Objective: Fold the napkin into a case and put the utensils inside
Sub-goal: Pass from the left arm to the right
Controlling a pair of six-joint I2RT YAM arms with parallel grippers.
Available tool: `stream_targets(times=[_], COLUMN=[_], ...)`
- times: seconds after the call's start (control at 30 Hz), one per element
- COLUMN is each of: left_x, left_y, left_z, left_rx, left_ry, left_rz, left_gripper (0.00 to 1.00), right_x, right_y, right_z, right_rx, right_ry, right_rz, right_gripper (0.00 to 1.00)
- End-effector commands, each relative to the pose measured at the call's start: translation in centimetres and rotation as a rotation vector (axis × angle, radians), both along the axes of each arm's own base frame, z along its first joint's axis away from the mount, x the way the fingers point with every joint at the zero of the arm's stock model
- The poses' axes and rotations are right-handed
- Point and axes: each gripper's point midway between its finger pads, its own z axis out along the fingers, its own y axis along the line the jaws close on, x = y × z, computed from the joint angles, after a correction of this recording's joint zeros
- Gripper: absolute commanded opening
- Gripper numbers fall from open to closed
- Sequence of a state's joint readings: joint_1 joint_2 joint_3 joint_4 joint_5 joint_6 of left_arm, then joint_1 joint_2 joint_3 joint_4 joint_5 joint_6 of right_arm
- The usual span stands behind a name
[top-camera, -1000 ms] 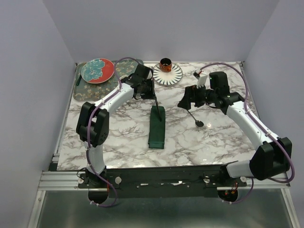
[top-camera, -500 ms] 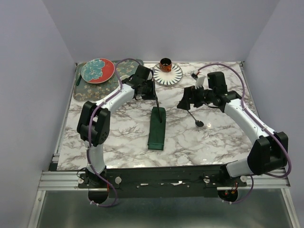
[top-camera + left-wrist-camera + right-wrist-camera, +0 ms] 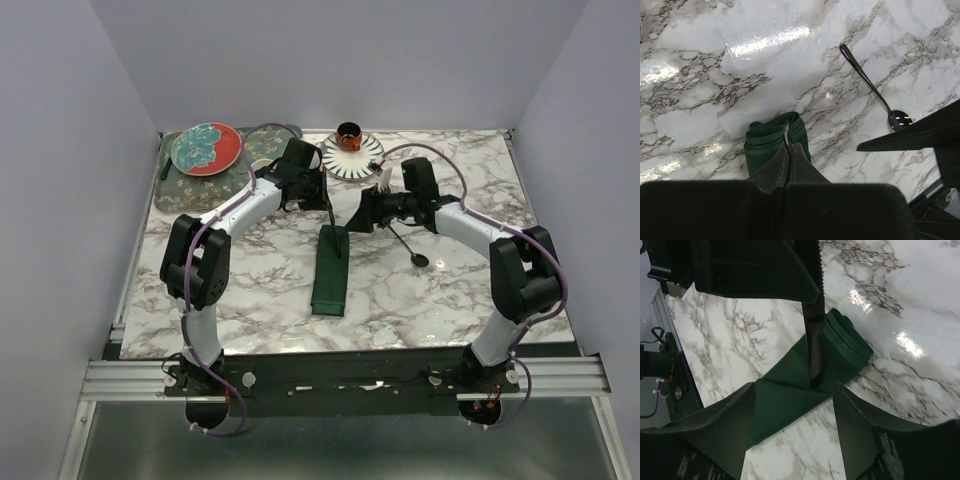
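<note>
The napkin lies folded as a long dark green case (image 3: 330, 270) in the middle of the marble table; its rolled far end (image 3: 771, 137) shows in the left wrist view. My left gripper (image 3: 322, 200) is shut on a slim black knife (image 3: 813, 335), which slants down so that its handle end hangs above the case (image 3: 790, 395). In its own view the left gripper (image 3: 788, 146) pinches the blade edge-on. My right gripper (image 3: 353, 222) hovers just right of the case's far end, open, its fingers (image 3: 860, 425) pointing toward the knife's handle end but not yet around it.
A spoon (image 3: 411, 249) lies right of the case, also visible as the spoon (image 3: 872, 90) in the left wrist view. At the back stand a red and teal plate (image 3: 205, 148) on a floral mat (image 3: 190, 185) and a striped plate (image 3: 368, 158) holding an orange cup (image 3: 349, 133).
The right arm has swung left from beside the spoon to the case's far end, and its jaws have narrowed somewhat. The left arm and knife have stayed put.
</note>
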State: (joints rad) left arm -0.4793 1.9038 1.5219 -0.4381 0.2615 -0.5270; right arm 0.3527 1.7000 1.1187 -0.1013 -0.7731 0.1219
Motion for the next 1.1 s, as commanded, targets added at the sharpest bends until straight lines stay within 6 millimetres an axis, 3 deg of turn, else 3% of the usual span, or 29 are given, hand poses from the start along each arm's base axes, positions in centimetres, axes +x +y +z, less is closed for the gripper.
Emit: stream_targets(times=[0.0,0.23,0.77,0.93,1.07], left_x=[0.3,0.6,1.1,1.2,1.4], left_y=[0.1,-0.2,0.3,0.4,0.4], left_z=[1.4,1.4,1.1,1.3,1.4], left_rx=[-0.018,-0.024,-0.024,-0.033,-0.042], left_ry=[-0.048,-0.048,-0.037,-0.04,-0.039], left_rz=[-0.018,-0.025,-0.03,-0.028,-0.029], left_gripper=[0.0,0.0,0.0,0.0,0.0], right_x=[1.3,1.3,2.2,2.2,2.3], right_y=[3.7,6.2,6.4,7.0,7.4], right_z=[0.2,-2.1,-4.8,-5.0,-5.5], right_rx=[0.085,0.068,0.026,0.038,0.036], right_ry=[-0.077,-0.058,-0.038,-0.038,-0.03], right_rz=[0.082,0.107,0.078,0.099,0.108], right_gripper=[0.7,0.71,0.67,0.57,0.56])
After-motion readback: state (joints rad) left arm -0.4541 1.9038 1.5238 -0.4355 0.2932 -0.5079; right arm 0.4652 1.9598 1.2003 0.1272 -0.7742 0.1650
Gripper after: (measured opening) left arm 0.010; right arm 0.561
